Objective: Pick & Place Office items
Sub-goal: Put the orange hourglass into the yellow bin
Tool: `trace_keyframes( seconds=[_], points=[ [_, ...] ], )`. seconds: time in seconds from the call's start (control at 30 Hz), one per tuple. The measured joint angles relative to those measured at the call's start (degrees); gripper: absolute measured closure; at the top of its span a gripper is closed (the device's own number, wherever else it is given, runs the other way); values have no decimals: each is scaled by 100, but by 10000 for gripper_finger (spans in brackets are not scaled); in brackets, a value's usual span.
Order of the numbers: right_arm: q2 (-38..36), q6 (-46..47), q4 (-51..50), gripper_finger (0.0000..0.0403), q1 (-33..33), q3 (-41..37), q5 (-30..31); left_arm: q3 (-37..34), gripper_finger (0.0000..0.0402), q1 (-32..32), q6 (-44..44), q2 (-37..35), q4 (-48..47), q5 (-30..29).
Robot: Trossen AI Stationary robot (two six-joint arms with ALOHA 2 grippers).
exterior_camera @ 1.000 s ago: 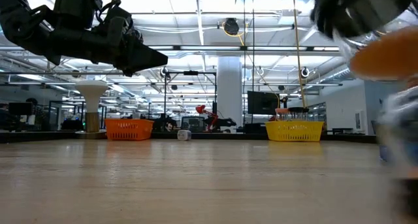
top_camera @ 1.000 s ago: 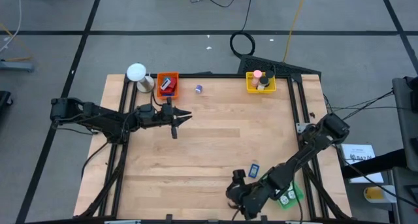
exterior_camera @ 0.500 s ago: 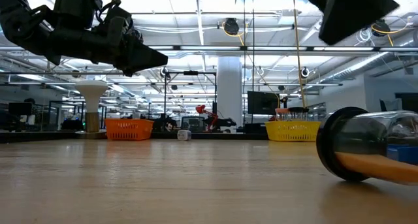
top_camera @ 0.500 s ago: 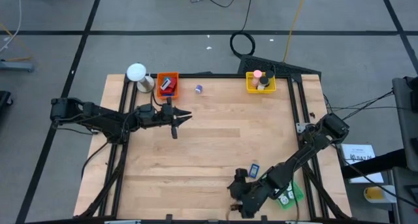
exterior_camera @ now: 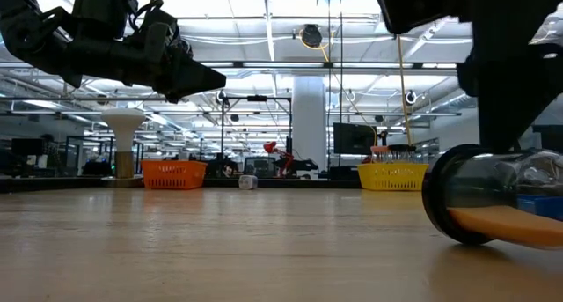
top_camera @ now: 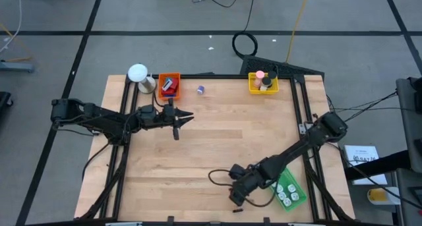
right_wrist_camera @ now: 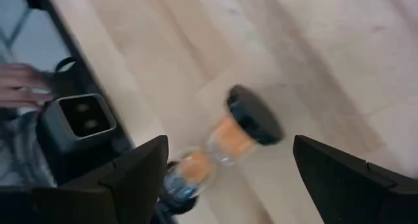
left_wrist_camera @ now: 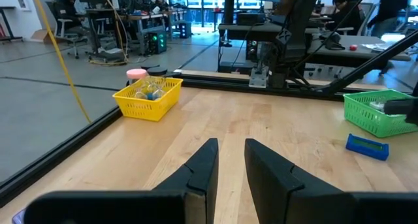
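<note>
Orange sand in the toppled hourglass (right_wrist_camera: 225,142) is showing beneath the right hand (right_wrist_camera: 228,178), fingers spread wide; advise centring over its narrow waist before closing.

Light wooden table (top_camera: 217,140) carries orange (top_camera: 169,85), yellow (top_camera: 262,83) and green plastic baskets (top_camera: 288,192); a white ball-topped object (top_camera: 138,73) stands beside orange (far-left corner).
</note>
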Motion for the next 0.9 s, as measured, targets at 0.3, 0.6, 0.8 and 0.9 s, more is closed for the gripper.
trace_keyframes(
  seconds=[0.3, 0.6, 0.8, 0.9],
  points=[
    [580, 76, 416, 83, -74, -6, -489, 0, 325, 0, 0, -2, -2, 2],
    [719, -61, 379, 132, -90, 4, -711, 0, 325, -1, 0, -4, -1, 1],
    [453, -1050, 217, 177, -120, -7, -732, 0, 325, -2, 0, -4, 0, 0],
    [189, -1748, 185, 180, -52, -7, -683, 0, 325, -1, -1, -4, 0, 0]
  ],
)
